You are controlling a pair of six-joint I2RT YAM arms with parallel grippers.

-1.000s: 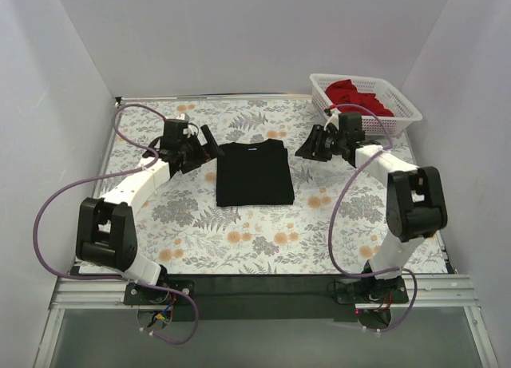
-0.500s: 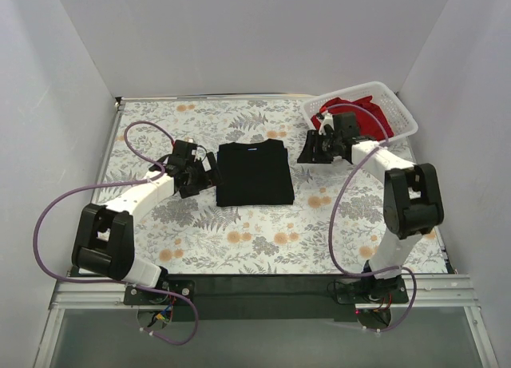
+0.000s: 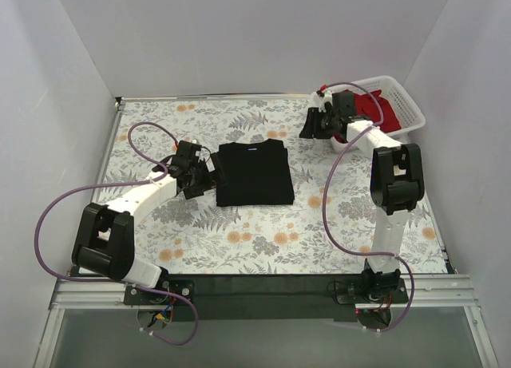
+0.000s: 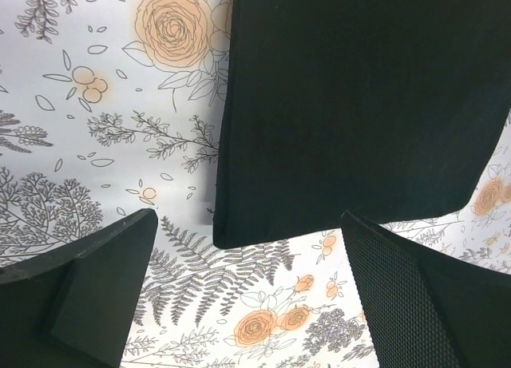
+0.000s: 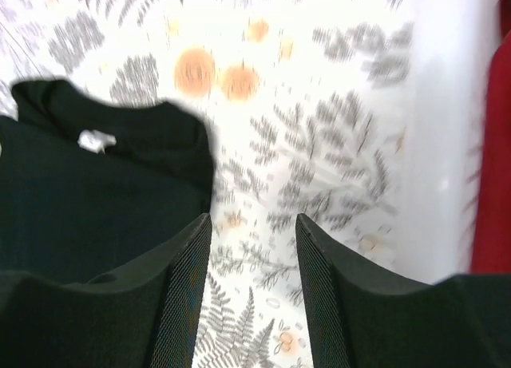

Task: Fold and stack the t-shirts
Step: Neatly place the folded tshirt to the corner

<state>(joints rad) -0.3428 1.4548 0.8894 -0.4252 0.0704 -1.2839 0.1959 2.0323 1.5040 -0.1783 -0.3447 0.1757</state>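
Observation:
A black t-shirt point(image 3: 254, 173) lies folded in a rectangle in the middle of the flowered table. My left gripper point(image 3: 214, 172) stands open just off its left edge. In the left wrist view its jaws point(image 4: 249, 248) stand wide apart on either side of the black shirt's point(image 4: 351, 96) near corner, with nothing between them. A red t-shirt point(image 3: 371, 104) lies bunched in the white basket point(image 3: 409, 106) at the back right. My right gripper point(image 3: 307, 127) hovers left of the basket. Its jaws point(image 5: 254, 224) stand apart and empty over the cloth, with the red shirt point(image 5: 489, 160) at the frame's right edge.
The basket sits skewed against the back right corner, close to the right wall. White walls close in the table on three sides. The right arm's purple cable point(image 3: 329, 200) loops over the table's right part. The black shirt's collar label point(image 5: 94, 140) faces the right wrist camera.
The right arm swung toward the back right, and the basket shifted and turned into the corner. The left gripper came down along the shirt's left edge, and is still moving.

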